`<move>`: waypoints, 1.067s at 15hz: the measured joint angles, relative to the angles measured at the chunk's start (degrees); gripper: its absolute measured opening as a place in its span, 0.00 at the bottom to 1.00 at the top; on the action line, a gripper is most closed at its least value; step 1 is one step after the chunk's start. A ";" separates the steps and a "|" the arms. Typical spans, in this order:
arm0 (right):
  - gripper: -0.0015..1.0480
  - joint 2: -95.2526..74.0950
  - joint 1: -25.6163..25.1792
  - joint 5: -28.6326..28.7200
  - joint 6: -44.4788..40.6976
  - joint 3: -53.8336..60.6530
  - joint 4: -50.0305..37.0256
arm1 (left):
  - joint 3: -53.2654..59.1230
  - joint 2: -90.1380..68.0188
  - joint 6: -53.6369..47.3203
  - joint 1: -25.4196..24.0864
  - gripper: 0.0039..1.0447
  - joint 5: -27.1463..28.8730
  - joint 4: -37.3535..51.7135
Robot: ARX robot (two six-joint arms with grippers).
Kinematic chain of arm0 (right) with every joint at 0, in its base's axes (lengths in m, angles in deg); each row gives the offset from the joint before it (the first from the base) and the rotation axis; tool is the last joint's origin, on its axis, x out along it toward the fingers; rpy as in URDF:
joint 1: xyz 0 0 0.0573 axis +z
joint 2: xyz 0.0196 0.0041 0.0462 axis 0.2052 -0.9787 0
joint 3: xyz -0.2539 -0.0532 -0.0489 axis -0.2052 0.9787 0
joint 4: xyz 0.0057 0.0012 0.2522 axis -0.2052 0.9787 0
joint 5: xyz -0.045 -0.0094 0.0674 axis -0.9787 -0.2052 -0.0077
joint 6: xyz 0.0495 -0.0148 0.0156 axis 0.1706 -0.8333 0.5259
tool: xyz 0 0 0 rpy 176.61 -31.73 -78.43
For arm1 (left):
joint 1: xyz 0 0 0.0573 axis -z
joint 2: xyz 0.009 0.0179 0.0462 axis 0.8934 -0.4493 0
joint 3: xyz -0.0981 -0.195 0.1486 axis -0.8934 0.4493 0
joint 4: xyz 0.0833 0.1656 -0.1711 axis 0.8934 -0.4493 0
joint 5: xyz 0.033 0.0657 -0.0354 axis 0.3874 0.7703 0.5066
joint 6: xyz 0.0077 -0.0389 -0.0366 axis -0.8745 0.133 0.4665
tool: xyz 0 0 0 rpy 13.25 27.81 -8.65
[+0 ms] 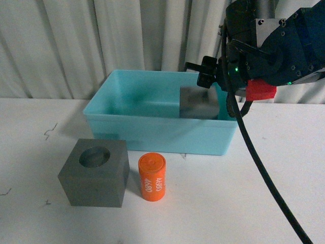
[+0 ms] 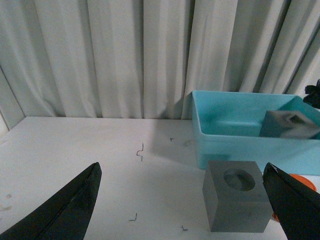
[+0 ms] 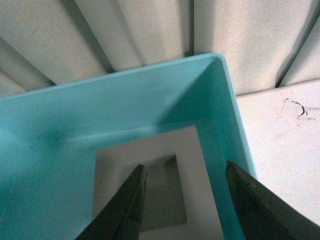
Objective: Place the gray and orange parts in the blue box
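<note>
While poised above the right end of the blue box [image 1: 152, 133], right gripper [image 3: 185, 167]: jaws about half open, clamped on nothing; one finger [image 3: 125, 210] over the rectangular recess, the other [image 3: 255, 205] over the gap next to the box wall; contact with the cube below not discernible.
Gray cube with rectangular recess [image 1: 198, 104]: inside the blue box, at its right end, close to the right wall; seemingly tilted in the left wrist view, blurred in the front view.
Gray cube with round recess [image 1: 94, 173]: on the white table [image 1: 30, 168], outside the box, in front of its left part; upright, recess facing up.
Orange cylinder [image 1: 152, 177]: upright on the table, just to the right of the round-recessed cube, a narrow gap between; white digits on its side; in front of the box, not touching it.
Left gripper [image 2: 181, 167]: jaws spread wide, empty; well above the table, short of the round-recessed cube, not touching it.
Backdrop: pale pleated curtain [image 1: 76, 40] behind table and box.
</note>
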 joint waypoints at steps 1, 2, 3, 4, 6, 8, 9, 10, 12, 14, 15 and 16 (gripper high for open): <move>0.54 0.00 0.15 -0.90 0.02 0.09 -1.14 | 0.00 0.00 0.00 -0.02 0.94 0.00 0.00; 0.65 0.59 0.13 -1.95 0.00 0.85 -2.49 | 0.00 0.00 -0.02 -0.02 0.94 -0.02 0.00; 0.75 2.32 0.02 -2.36 -0.09 3.28 -4.66 | 0.00 0.00 0.00 -0.02 0.94 0.00 0.00; 0.86 5.51 -0.26 -3.41 -0.07 6.91 -6.82 | 0.00 0.00 0.00 0.00 0.94 0.00 0.00; 0.93 18.62 -2.19 -3.37 0.57 18.78 -12.04 | 0.00 0.00 -0.02 -0.02 0.94 -0.02 -0.02; 0.94 36.24 -4.85 -2.84 2.95 32.54 -11.15 | 0.02 -0.02 0.00 -0.02 0.94 0.00 0.00; 0.94 46.86 -6.62 -3.23 4.98 41.68 -6.91 | 0.00 0.00 0.00 0.00 0.94 0.00 0.00; 0.94 59.74 -7.80 -4.42 9.22 53.79 2.40 | 0.00 0.00 0.00 0.00 0.94 0.00 -0.02; 0.82 73.31 -9.01 0.90 5.11 69.24 -10.45 | 0.00 0.00 0.00 0.00 0.94 -0.02 0.00; 0.59 77.22 -10.23 5.46 -10.64 76.48 -24.68 | 0.00 0.00 0.00 0.00 0.94 0.00 -0.07; 0.40 80.56 -11.21 6.27 -17.05 78.97 -24.76 | 0.00 0.00 0.00 0.00 0.94 -0.02 -0.04; 0.24 83.47 -12.94 8.09 -18.97 80.56 -23.56 | 0.00 0.00 -0.02 0.00 0.94 -0.02 -0.04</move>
